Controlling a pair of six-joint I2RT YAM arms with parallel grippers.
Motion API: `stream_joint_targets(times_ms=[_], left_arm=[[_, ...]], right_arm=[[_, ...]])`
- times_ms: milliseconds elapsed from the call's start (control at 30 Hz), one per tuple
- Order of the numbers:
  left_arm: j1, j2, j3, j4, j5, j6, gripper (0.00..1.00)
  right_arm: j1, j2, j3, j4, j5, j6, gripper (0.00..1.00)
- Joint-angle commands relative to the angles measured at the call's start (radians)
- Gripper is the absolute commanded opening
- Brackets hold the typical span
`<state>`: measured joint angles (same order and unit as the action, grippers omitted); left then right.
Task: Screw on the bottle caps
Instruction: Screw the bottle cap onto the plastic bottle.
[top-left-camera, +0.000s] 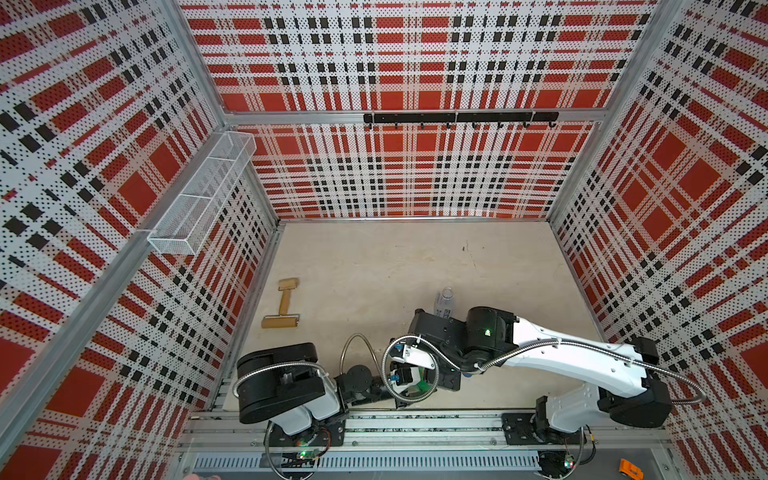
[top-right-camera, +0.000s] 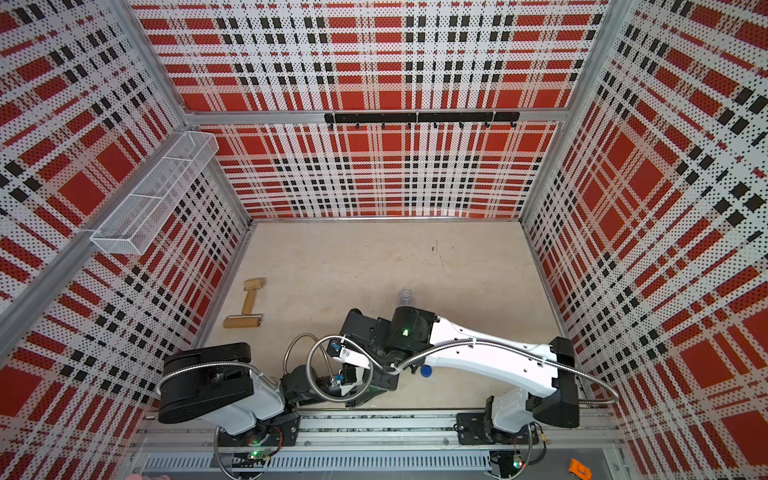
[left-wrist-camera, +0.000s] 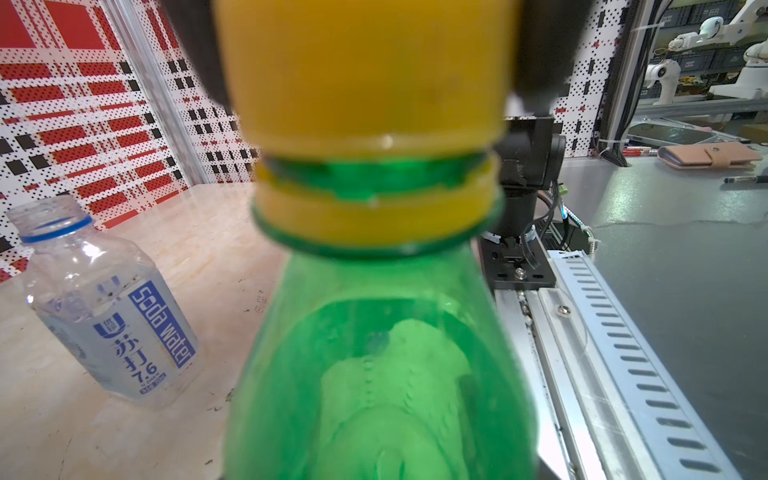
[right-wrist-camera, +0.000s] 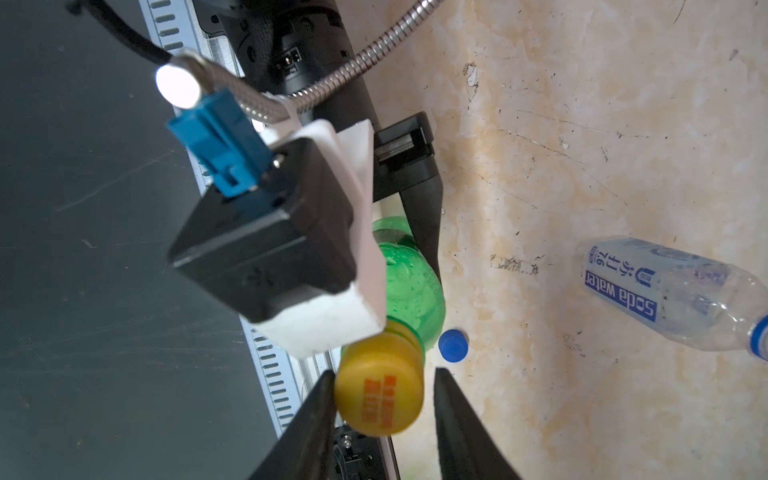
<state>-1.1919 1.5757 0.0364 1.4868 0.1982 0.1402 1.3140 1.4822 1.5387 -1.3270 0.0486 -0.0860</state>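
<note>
The green bottle (right-wrist-camera: 411, 291) is held tilted over the table's front edge, with my left gripper (right-wrist-camera: 405, 266) shut on its body. One black finger (right-wrist-camera: 419, 216) presses against its side, and the bottle hides the jaws in the left wrist view. The yellow cap (right-wrist-camera: 378, 395) sits on its neck, with green thread still showing under the yellow cap (left-wrist-camera: 365, 70). My right gripper (right-wrist-camera: 385, 374) straddles this cap, open: one jaw touches it, the other stands a small gap away. The blue cap (right-wrist-camera: 453, 345) lies on the table beside the bottle. The clear bottle (left-wrist-camera: 104, 307) stands uncapped further back.
A wooden roller tool (top-left-camera: 282, 305) lies at the left of the table. A white wire basket (top-left-camera: 203, 195) hangs on the left wall and a black hook rail (top-left-camera: 459, 117) on the back wall. The aluminium rail (top-left-camera: 415, 428) runs along the front edge.
</note>
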Motion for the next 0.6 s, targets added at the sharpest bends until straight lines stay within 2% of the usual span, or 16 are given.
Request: stream_joint_targets(times_ms=[0,100,300,467,567], left_arm=[[-0.006,0.004,0.014,0.026,0.001,0.009,0.54],[-0.009,0.005,0.014,0.026,-0.005,0.012,0.54],[-0.012,0.003,0.013,0.03,-0.024,0.013,0.54],[-0.02,-0.006,0.008,0.037,-0.076,0.029,0.54],[-0.024,-0.016,0.005,0.044,-0.104,0.038,0.54]], right_arm=[[0.002,0.009,0.008,0.018,0.008,0.006,0.39],[0.001,0.018,0.008,0.018,0.014,0.012,0.32],[0.002,0.036,-0.003,0.033,0.019,0.057,0.26],[-0.013,0.038,-0.003,0.054,0.03,0.175,0.18],[-0.055,0.023,-0.019,0.116,-0.01,0.292,0.1]])
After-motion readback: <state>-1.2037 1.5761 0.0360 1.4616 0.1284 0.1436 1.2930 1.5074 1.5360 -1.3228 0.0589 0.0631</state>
